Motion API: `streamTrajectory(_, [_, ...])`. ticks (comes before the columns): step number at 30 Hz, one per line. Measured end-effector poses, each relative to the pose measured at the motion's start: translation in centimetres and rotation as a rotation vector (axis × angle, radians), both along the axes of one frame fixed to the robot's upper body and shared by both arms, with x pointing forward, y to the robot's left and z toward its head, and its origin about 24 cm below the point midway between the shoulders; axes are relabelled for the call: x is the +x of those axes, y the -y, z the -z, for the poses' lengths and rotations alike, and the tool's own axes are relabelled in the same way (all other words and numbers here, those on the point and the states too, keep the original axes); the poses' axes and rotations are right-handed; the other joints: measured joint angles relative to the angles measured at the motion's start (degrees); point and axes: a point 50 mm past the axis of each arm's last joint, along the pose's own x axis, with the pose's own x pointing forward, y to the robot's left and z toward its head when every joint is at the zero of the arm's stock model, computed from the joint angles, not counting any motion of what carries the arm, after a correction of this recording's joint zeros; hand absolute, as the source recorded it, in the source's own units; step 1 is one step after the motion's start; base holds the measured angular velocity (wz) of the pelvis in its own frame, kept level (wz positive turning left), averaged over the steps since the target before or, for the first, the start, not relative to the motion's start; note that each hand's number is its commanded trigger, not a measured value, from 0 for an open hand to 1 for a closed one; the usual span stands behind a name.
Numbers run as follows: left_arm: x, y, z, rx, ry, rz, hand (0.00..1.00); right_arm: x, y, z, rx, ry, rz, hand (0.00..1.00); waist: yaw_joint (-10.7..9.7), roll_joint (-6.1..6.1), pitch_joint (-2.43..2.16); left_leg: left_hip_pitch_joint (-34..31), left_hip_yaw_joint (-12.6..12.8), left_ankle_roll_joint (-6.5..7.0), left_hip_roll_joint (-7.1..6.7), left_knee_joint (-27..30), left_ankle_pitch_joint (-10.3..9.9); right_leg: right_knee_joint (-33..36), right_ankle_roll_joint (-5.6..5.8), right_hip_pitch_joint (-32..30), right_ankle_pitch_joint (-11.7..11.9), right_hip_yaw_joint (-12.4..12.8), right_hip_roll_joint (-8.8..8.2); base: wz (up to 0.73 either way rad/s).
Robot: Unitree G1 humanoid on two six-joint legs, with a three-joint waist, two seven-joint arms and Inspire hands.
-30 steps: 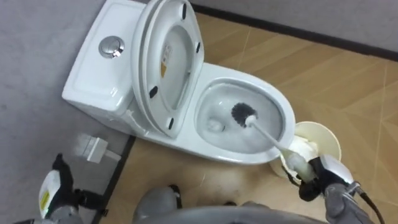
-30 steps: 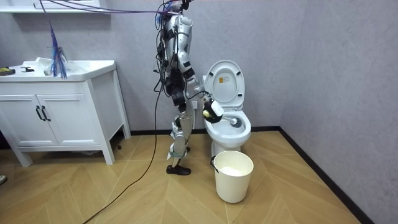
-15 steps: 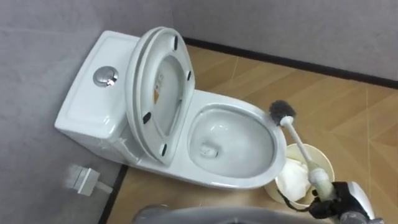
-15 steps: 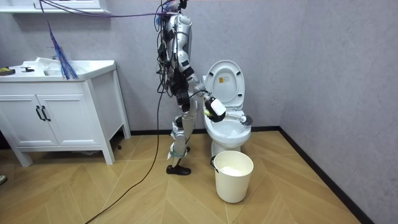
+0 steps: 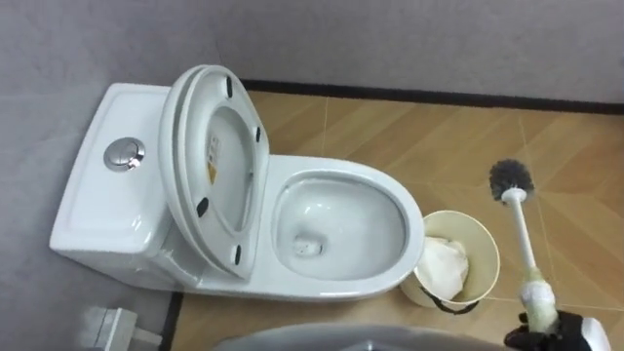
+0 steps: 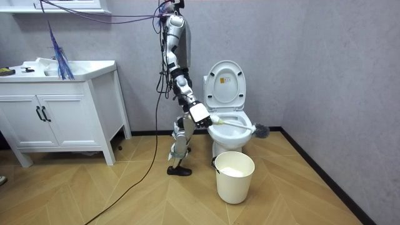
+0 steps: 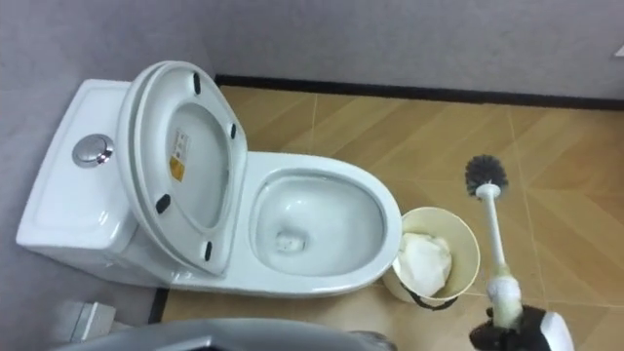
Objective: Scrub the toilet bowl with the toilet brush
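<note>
The white toilet (image 5: 390, 200) stands with its seat and lid (image 5: 210, 175) raised against the tank. Its bowl holds a little water. My right hand (image 5: 558, 333) sits at the lower right corner, shut on the white grip of the toilet brush (image 5: 520, 234). The brush points away from me, and its dark bristle head (image 5: 511, 178) hangs over the wooden floor, right of the bowl and beyond the bin. In the room view I stand at the toilet's side with the brush (image 6: 261, 130) held out level past the bowl from my right hand (image 6: 200, 114).
A cream bin (image 5: 487, 244) with white paper inside stands on the floor against the bowl's right side. The tank carries a round flush button (image 5: 125, 153). A grey wall runs behind. A white vanity cabinet (image 6: 59, 106) stands at the room view's left.
The brush came up out of the bowl and swung right, past the bin, over the floor. The head camera shifted too, so the toilet sits further left.
</note>
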Motion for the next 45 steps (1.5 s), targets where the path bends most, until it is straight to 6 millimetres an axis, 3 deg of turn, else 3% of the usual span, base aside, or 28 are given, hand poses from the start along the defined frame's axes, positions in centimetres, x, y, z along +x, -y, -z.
streamTrajectory(1, [0.4, 0.1, 0.1, -0.004, -0.004, 0.043, 0.00, -0.4, -0.3, 0.3, 0.009, -0.018, 0.010, 0.00, -0.19, 0.01, 0.06, 0.08, 0.35, 0.00, 0.07, 0.00, 0.00, -0.01, -0.02, -0.06, 0.10, 0.05, 0.02, -0.08])
streamTrajectory(8, [3.8, 1.0, 0.3, -0.029, 0.023, 0.212, 0.00, -1.4, -1.2, 0.9, 0.037, -0.053, 0.032, 0.00, -1.72, 0.84, 0.03, 1.08, 0.70, 0.01, 0.18, -0.10, 0.00, 0.20, -0.01, -0.38, 0.42, 2.95, 0.45, -0.16])
streamTrajectory(13, [4.6, 1.2, 0.4, -0.046, 0.018, 0.274, 0.00, -1.4, -1.3, 1.1, 0.033, -0.072, 0.027, 0.00, -2.15, 0.90, 0.14, 1.90, 0.67, 0.01, 0.19, -0.77, -0.01, -0.14, 0.03, -0.27, 0.79, 4.23, 0.72, -0.15])
streamTrajectory(19, [4.0, 1.4, 0.6, -0.078, -0.006, 0.289, 0.00, -1.0, -1.3, 1.2, 0.034, -0.076, 0.016, 0.00, -2.74, 0.85, 0.10, 1.85, 0.67, 0.01, 0.15, -0.80, -0.01, -0.22, 0.05, -0.47, 0.80, 4.58, 0.77, -0.02])
streamTrajectory(29, [3.4, 1.3, 0.7, -0.074, -0.061, 0.343, 0.00, -0.4, -1.4, 1.2, 0.031, -0.071, -0.001, 0.00, -1.36, 0.85, 0.09, 1.88, 0.41, 0.01, 0.21, -0.80, -0.01, -1.00, 0.00, -0.25, 1.14, 4.58, 0.92, -0.01])
streamTrajectory(45, [3.1, 1.7, 1.0, -0.087, -0.094, 0.357, 0.00, 0.3, -1.8, 1.4, 0.048, -0.063, -0.005, 0.00, -1.31, 0.35, -0.05, 1.82, 0.22, 0.01, 0.19, -0.81, -0.01, -1.04, 0.00, -0.23, 1.14, 4.59, 0.91, 0.00])
